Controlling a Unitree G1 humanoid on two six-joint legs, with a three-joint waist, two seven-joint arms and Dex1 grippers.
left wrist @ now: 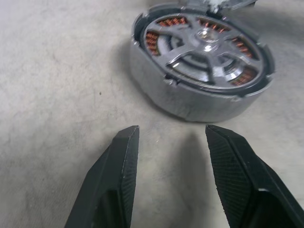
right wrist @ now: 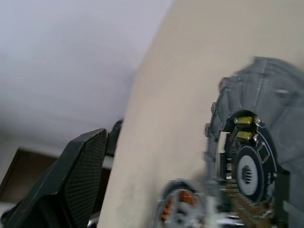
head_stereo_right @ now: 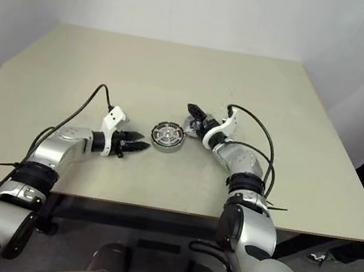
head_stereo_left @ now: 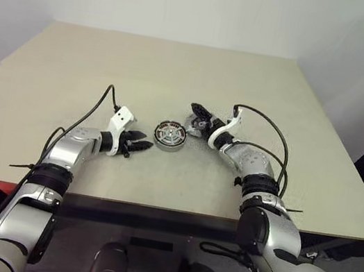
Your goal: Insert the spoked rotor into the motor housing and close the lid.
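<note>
The motor housing (head_stereo_left: 169,136) lies flat on the beige table (head_stereo_left: 73,74), near the middle of its front half. It is a short round puck of grey metal. The spoked rotor (left wrist: 204,47) sits inside the housing; its grey spokes run from a small bright hub to the rim, and copper-brown windings show through the gaps between the spokes.

The left gripper (head_stereo_left: 139,147) is just beside the housing, on its left, low over the table and pointing at it. Its two black fingers (left wrist: 118,175) stand partly apart, with bare table between them; they hold nothing and do not touch the housing. Their inner faces have a fine ribbed texture.

The right gripper (head_stereo_left: 197,113) is just beside the housing on the other side, a little behind it and raised. It is open beside the lid (right wrist: 256,156), a flat grey disc, tilted on its edge; the wrist view shows a round dark board with small yellow parts on the lid's inner face. One black finger (right wrist: 80,171) with a gridded pad stands far from the lid's face, so the jaws are wide.

Black cables (head_stereo_left: 267,133) loop over both forearms.
</note>
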